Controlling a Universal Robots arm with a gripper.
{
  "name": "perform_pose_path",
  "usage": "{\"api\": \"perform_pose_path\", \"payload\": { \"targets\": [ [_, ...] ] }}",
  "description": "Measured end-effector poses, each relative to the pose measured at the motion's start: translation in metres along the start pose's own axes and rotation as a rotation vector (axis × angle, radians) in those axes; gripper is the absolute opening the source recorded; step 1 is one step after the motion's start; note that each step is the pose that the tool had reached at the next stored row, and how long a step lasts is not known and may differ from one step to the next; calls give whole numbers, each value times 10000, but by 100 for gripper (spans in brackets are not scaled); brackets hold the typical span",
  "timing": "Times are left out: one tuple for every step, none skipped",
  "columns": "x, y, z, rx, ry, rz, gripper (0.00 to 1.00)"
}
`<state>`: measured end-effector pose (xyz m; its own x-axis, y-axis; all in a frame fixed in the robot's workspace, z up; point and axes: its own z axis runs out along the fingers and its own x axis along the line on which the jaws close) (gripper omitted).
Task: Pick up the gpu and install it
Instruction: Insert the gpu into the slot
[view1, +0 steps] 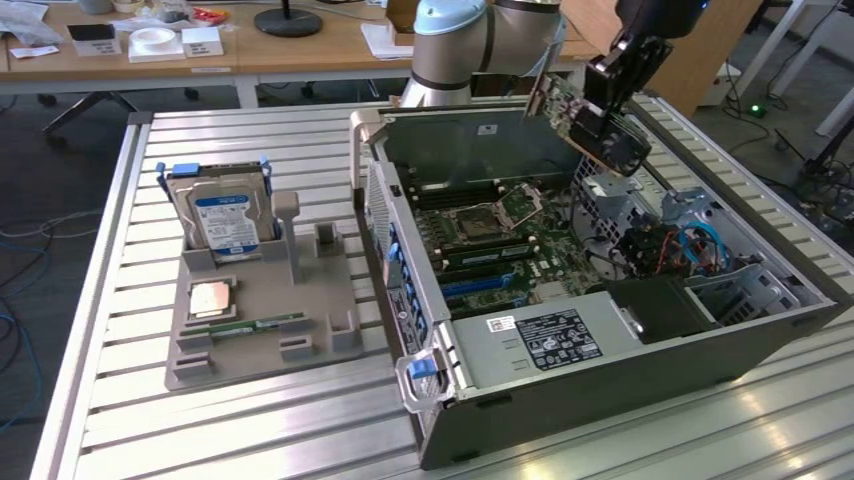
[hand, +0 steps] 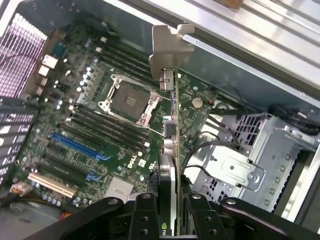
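Note:
The gpu (view1: 597, 127), a flat black card with a silver bracket, hangs tilted in the air above the open computer case (view1: 587, 350), over its far right part. My gripper (view1: 625, 72) is shut on the card's upper edge. In the wrist view the gpu (hand: 173, 150) runs edge-on away from my gripper (hand: 168, 216), with its silver bracket (hand: 169, 50) at the far end. One black finger (hand: 144, 217) presses on each side of the card. Below it lies the green motherboard (hand: 100, 125) with blue slots (hand: 77, 145) and the CPU socket (hand: 129, 102).
On the exterior view's left a grey parts tray (view1: 254, 350) holds an upright hard drive (view1: 224, 222), a CPU chip (view1: 211, 298) and a memory stick (view1: 256, 324). Inside the case sit a power supply (view1: 554, 340) and a drive cage with cables (view1: 667, 245). A wooden desk (view1: 267, 45) stands behind.

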<state>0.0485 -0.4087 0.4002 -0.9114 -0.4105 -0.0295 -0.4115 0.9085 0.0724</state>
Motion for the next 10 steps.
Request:
{"api": "perform_pose_path", "payload": {
  "targets": [
    [0,0,0,-5,14,-195,27],
    [0,0,0,-10,27,-375,27],
    [0,0,0,-16,40,-554,27],
    [0,0,1,-21,53,-733,27],
    [0,0,1,-27,66,-912,27],
    [0,0,1,-32,79,-1093,27],
    [0,0,1,-38,92,-1271,27],
    [0,0,1,-43,105,-1451,27],
    [0,0,1,-49,119,-1646,27],
    [0,0,1,-54,132,-1824,27]
  ]
}}
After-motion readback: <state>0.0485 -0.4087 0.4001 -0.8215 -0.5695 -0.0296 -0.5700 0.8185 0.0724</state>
